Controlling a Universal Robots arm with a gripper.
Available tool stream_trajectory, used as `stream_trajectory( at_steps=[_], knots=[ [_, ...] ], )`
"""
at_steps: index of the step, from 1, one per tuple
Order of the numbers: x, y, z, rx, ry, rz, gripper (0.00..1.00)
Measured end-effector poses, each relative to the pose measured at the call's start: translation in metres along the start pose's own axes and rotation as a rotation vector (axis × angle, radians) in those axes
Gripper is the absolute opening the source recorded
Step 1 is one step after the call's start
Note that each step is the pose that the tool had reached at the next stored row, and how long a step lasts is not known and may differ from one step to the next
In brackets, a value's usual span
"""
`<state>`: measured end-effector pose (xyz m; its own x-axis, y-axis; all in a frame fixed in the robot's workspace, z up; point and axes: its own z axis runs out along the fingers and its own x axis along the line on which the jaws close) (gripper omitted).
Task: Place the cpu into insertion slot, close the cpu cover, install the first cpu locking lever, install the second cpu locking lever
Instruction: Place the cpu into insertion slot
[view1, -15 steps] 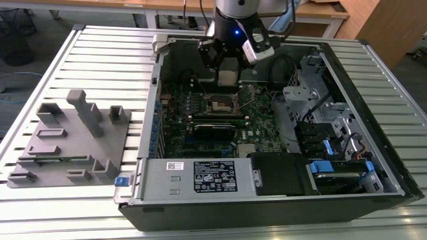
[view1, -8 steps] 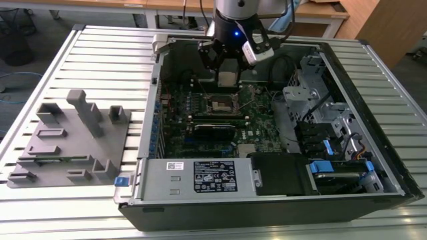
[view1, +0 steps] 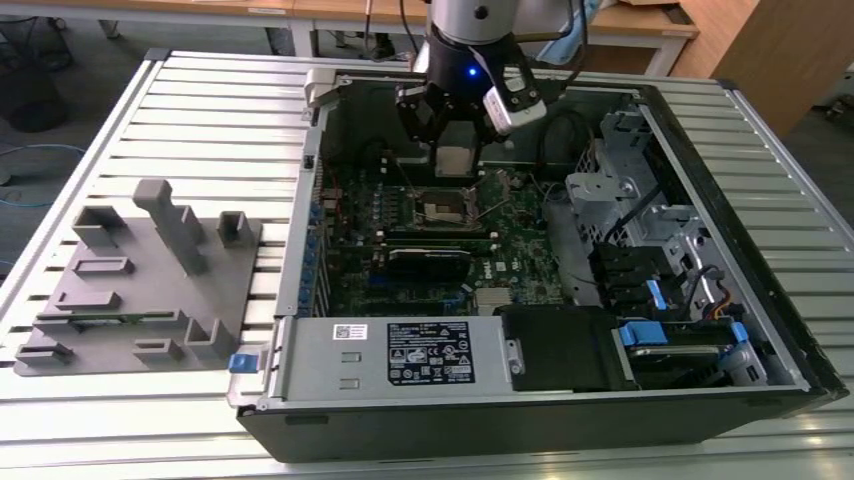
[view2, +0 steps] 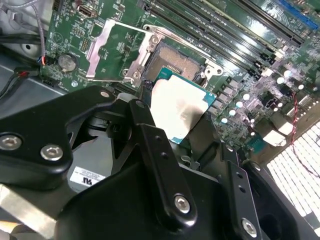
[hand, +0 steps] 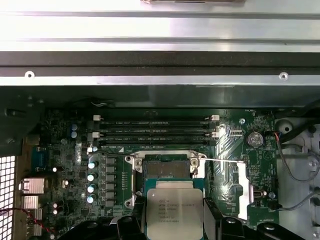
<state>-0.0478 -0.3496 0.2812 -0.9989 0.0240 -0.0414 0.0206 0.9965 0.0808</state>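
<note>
A slatted metal table (view1: 200, 100) is seen in the exterior view, and an open computer case (view1: 534, 420) is laid on its side on it. A grey fixture (view1: 134, 290) is set on the table toward the exterior view's left, apart from the case. A green board (view1: 514, 250) is mounted on the case floor. The arm (view1: 467, 20) is reached down into the case from above. The gripper (view1: 454, 165) is half closed on the cpu (view2: 177, 107), which is pinched by its two opposite edges between the black fingers (view2: 142, 117), silver top facing the wrist cameras. The cpu is held above the board, close to the slot (hand: 167, 169) and not seated in it; the slot's dark centre is left exposed. The cover (view2: 98, 50) is swung open and stands raised at an angle just beside the slot. Long black memory slots (hand: 155, 127) are ranged beyond the slot in the first wrist view.
</note>
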Motion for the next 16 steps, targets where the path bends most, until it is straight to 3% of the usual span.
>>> stream_trajectory(
  at_steps=[6,16],
  knots=[
    [0.0008,-0.0008,0.0099,0.0038,-0.0001,0.0,0.54],
    [0.0009,-0.0009,0.0106,0.0047,-0.0006,0.006,0.54]
  ],
)
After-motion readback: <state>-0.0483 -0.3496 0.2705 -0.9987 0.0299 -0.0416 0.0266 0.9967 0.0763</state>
